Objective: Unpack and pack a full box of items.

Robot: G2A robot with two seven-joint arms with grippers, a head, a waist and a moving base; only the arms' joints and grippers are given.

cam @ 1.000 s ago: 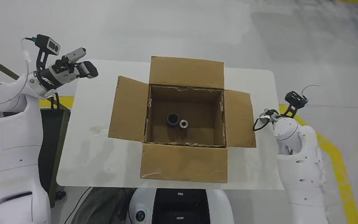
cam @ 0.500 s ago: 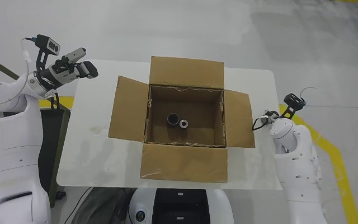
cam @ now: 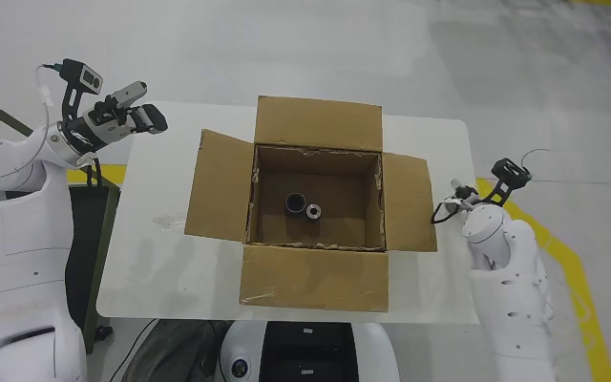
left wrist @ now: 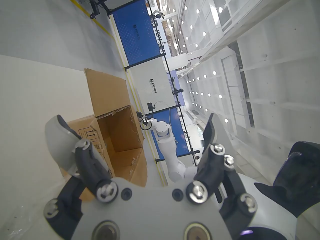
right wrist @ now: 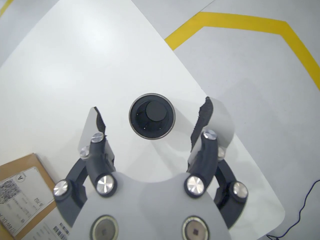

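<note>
The cardboard box (cam: 318,199) sits in the middle of the worktop (cam: 153,258) with all four flaps folded out. On its floor a dark tube (cam: 296,202) stands just beside a small silver ring (cam: 314,211). A second tube (right wrist: 152,119) stands upright near the worktop's right edge, apart from the box's right flap. The right pincer (right wrist: 151,107) hangs over it, fingers spread wide on either side without touching. The left pincer (left wrist: 135,124) is over the far left corner, wide and holding nothing.
</note>
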